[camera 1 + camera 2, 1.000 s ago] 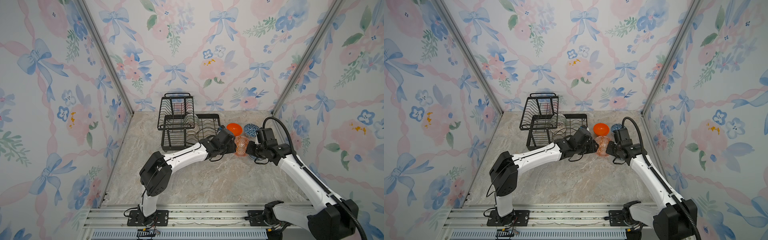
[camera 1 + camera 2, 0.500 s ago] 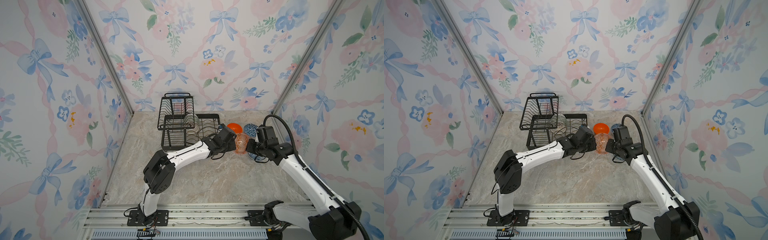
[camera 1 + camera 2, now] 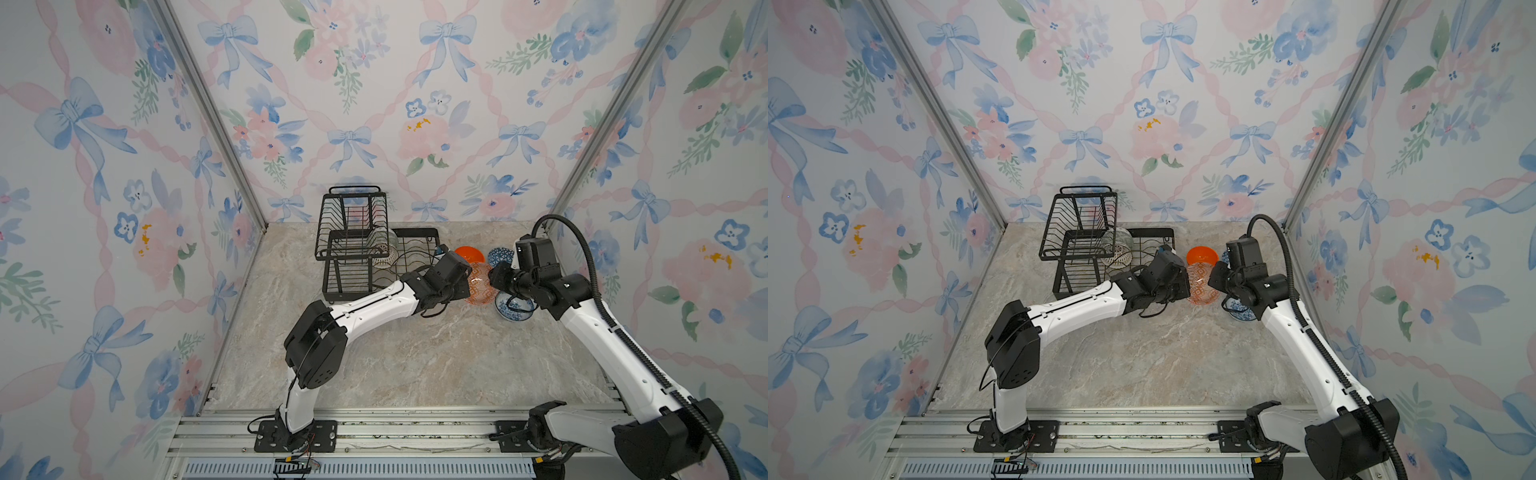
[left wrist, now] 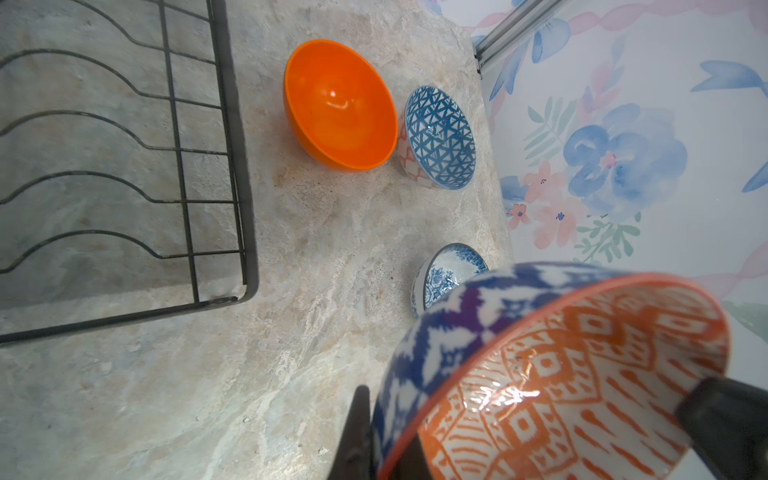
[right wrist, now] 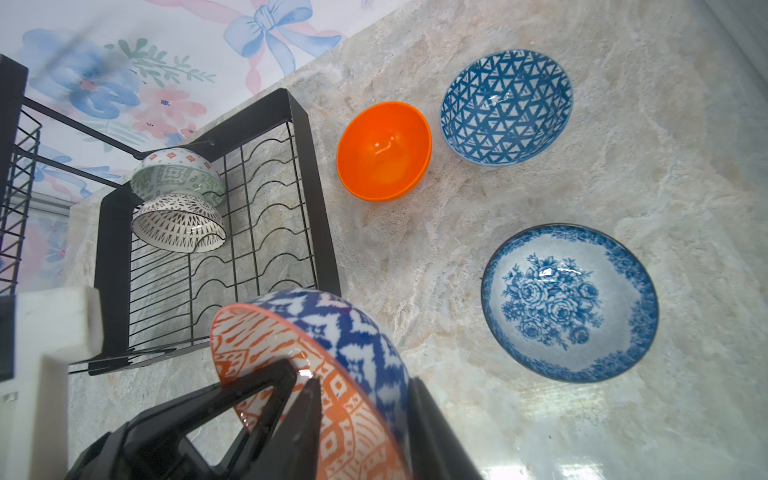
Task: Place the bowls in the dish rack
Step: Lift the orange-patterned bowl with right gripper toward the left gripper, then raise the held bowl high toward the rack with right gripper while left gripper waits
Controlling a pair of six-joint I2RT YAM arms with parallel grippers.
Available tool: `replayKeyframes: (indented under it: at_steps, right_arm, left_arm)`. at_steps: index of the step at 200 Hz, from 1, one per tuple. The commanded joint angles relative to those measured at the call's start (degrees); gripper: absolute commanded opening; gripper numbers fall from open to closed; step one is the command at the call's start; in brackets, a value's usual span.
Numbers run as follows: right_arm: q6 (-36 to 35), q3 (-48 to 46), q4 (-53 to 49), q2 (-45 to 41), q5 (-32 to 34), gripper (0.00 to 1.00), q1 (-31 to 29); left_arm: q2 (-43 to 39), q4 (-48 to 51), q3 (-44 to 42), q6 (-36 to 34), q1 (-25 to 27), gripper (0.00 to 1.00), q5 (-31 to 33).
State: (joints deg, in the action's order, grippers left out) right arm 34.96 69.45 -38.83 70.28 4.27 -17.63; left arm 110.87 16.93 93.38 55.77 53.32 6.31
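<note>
Orange-and-white patterned bowl (image 3: 479, 283) hung tilted above the worktop (image 3: 415, 353), right of the dish rack (image 3: 353, 253), rim pinched by the left hand (image 4: 384, 432); the right hand (image 5: 363, 386) straddled it, spread. Both wrist views cut part of it off.

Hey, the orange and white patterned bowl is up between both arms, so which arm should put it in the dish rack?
Left. The left gripper is shut on the orange-and-white bowl and sits right beside the dish rack. The right gripper stands open on the bowl's far side from the rack.
</note>
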Motion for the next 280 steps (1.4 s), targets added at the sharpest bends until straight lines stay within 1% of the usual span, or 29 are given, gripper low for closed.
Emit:
replayKeyframes:
  at_steps: [1,36,41,45,73,83,95,100,124,150,170,199,212,234,256,280]
  right_arm:
    - [0.46,2.17,-1.06,0.49,-0.20,0.41,0.14]
    - [0.46,3.55,-2.14,0.00,-0.79,0.49,0.84]
    - [0.46,3.87,-2.47,-0.05,-0.99,0.50,1.05]
    - [2.02,4.19,-2.67,-0.01,-1.16,0.52,1.18]
    - [3.06,5.63,-3.45,-0.88,-1.85,0.67,2.24]
    - [3.69,6.04,-3.45,-1.39,-2.56,0.79,2.72]
    - [4.61,6.88,-3.36,-2.04,-3.19,1.00,3.20]
    - [5.04,7.24,-3.29,-2.35,-3.33,0.97,3.36]
    - [7.61,8.52,-0.73,-3.47,-5.40,0.97,3.78]
    - [13.50,8.89,5.55,-4.50,-8.96,0.97,3.92]
    - [18.77,11.30,8.90,-3.68,-9.99,0.97,3.92]
    - [27.35,16.71,9.48,-0.76,-9.85,0.97,4.01]
    - [30.98,18.30,11.46,0.47,-10.66,0.97,3.92]
    - [37.48,20.10,14.94,2.08,-10.66,0.97,3.14]
    - [43.77,20.55,19.98,3.58,-9.25,0.97,1.58]
    - [47.15,22.77,23.80,6.09,-7.53,0.97,-0.86]
  left_arm:
    - [-4.01,-1.89,0.15,-1.09,-0.54,0.00,3.28]
    - [-5.49,-1.99,-0.34,-3.23,-0.91,0.00,7.20]
    - [-5.57,-1.95,-0.34,-3.50,-1.06,0.00,7.67]
    - [-5.66,-1.98,-0.33,-3.71,-1.11,0.00,8.09]
    - [-6.72,-1.98,0.32,-5.69,-1.57,0.00,12.78]
    - [-7.11,-2.03,0.87,-7.29,-1.63,0.00,14.66]
    - [-7.58,-2.09,1.67,-9.26,-1.60,0.00,17.16]
    - [-7.72,-2.09,2.04,-9.97,-1.64,0.00,18.11]
    - [-8.12,-2.75,3.82,-13.07,-2.13,0.00,22.20]
    - [-8.03,-5.33,5.57,-16.71,-3.10,0.00,25.65]
    - [-8.57,-11.10,4.97,-20.41,-3.49,0.00,27.66]
    - [-9.37,-24.67,1.23,-26.44,-3.74,0.00,29.84]
    - [-9.05,-29.84,0.57,-29.26,-3.71,0.00,30.04]
    - [-6.98,-32.48,2.96,-33.47,-3.78,0.00,31.59]
    - [-6.01,-37.50,3.34,-36.51,-3.78,0.00,31.97]
    - [-4.47,-40.64,4.54,-38.83,-3.79,0.00,31.62]
